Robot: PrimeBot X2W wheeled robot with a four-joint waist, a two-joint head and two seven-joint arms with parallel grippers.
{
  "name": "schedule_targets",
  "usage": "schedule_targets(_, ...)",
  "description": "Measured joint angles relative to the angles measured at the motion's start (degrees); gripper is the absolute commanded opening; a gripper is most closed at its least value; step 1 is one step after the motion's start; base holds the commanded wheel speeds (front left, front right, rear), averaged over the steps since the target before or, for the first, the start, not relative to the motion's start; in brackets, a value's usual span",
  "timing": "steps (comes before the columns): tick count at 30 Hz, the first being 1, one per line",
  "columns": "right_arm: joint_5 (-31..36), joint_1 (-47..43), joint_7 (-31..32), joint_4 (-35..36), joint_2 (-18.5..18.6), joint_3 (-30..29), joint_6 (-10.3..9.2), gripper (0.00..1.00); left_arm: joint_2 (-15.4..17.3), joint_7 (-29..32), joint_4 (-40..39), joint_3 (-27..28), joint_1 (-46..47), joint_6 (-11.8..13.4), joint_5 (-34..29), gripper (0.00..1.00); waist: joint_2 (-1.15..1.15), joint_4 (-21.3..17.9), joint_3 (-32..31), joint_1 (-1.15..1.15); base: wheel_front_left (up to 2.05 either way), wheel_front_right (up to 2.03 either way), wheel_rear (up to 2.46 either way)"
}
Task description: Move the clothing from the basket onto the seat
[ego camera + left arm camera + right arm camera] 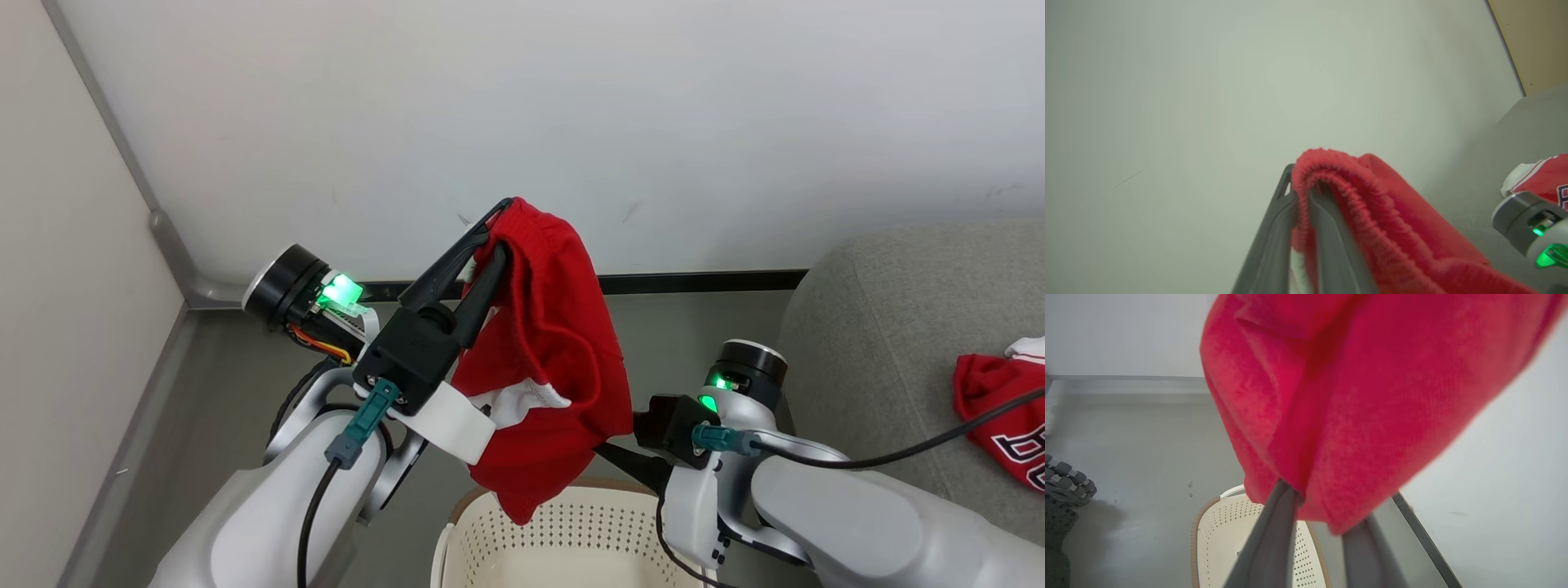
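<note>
Two red pieces are in view. The left hand (502, 227) is raised in front of the white wall (571, 98) with its two dark fingers (1274, 237) pinched shut on the gathered elastic edge of a red garment (555, 327). The garment hangs down from that grip, showing white trim at one side, and its lowest fold dangles just above the cream perforated basket (571, 523). The right hand (1327, 504) reaches in from below. Its fingers (1274, 535) run up into the lower cloth, where their tips are hidden, so I cannot tell whether it grips. A red jersey (1000, 408) with navy, white-edged letters lies on the grey sofa (890, 327), well apart from the basket.
</note>
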State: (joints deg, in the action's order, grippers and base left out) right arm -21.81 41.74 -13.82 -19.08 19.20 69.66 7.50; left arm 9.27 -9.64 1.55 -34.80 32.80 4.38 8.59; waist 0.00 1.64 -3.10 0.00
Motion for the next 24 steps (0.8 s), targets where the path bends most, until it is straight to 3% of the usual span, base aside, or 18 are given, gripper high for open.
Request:
schedule_targets(1, -0.1, 0.0, -0.2, 0.0, -0.1, 0.4, 0.01, 0.08, 0.0, 0.0, 0.1, 0.0, 0.0, 0.0, 0.0, 0.0, 0.0, 0.0, 0.0, 0.0, 0.0, 0.0, 0.0)
schedule_targets(2, -0.1, 0.0, -0.4, 0.0, -0.2, 0.8, 0.0, 0.0, 0.0, 0.0, 0.2, 0.1, -0.1, 0.0, 0.1, 0.0, 0.0, -0.1, 0.0, 0.0, 0.0, 0.0, 0.0)
schedule_targets(10, -3.5, 0.1, -0.5, -0.2, 0.5, 0.6, 0.01, 0.0, 0.6, 0.2, 2.1, 1.6, -2.2, 0.6, 2.2, 0.0, 0.0, -0.9, -0.2, 0.0, 0.0, 0.0, 0.0)
schedule_targets(21, -9.1, -3.3, -0.6, 3.0, 3.0, -13.3, 0.0, 0.0, 1.1, 0.5, 4.9, 3.9, -8.7, 1.3, 7.5, 0.0, 0.0, -2.7, -0.2, 0.0, 0.0, 0.0, 0.0)
schedule_targets(24, -9.6, -4.6, -0.6, 3.0, 4.3, -17.4, 0.0, 0.0, 1.0, 0.5, 5.2, 3.9, -10.1, 0.9, 8.8, 0.53, 0.0, -3.4, -0.2, 0.0, 0.0, 0.0, 0.0)
